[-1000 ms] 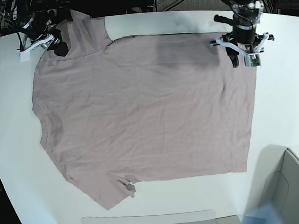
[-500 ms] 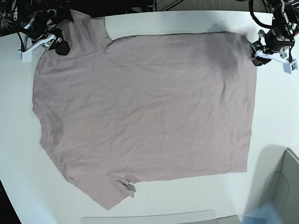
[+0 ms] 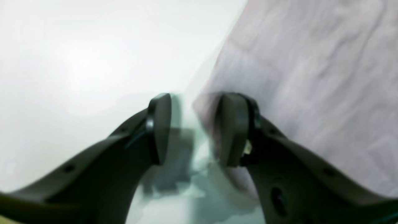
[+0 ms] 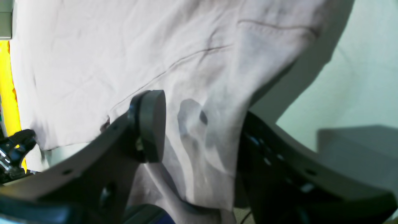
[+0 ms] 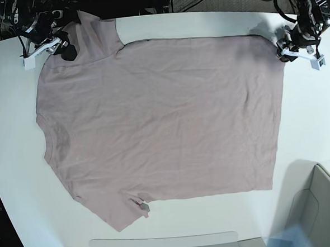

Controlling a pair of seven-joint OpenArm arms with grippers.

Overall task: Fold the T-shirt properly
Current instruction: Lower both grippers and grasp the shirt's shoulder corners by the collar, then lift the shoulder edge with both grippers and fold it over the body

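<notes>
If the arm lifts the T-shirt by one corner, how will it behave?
The T-shirt lies flat with fine wrinkles, so it is probably limp and would drape. Between the right gripper's open fingers it lies in folds. It looks thin, likely light.

T-shirt [image 5: 159,124]: one, spread flat across the middle of the white table [image 5: 316,125].

Grippers: two. The right gripper [image 5: 51,46] is at the far left corner, the left gripper [image 5: 301,53] at the far right corner.

Grey bin [image 5: 319,209]: one, near right corner.

Grey tray [image 5: 164,246]: one, near edge.
</notes>
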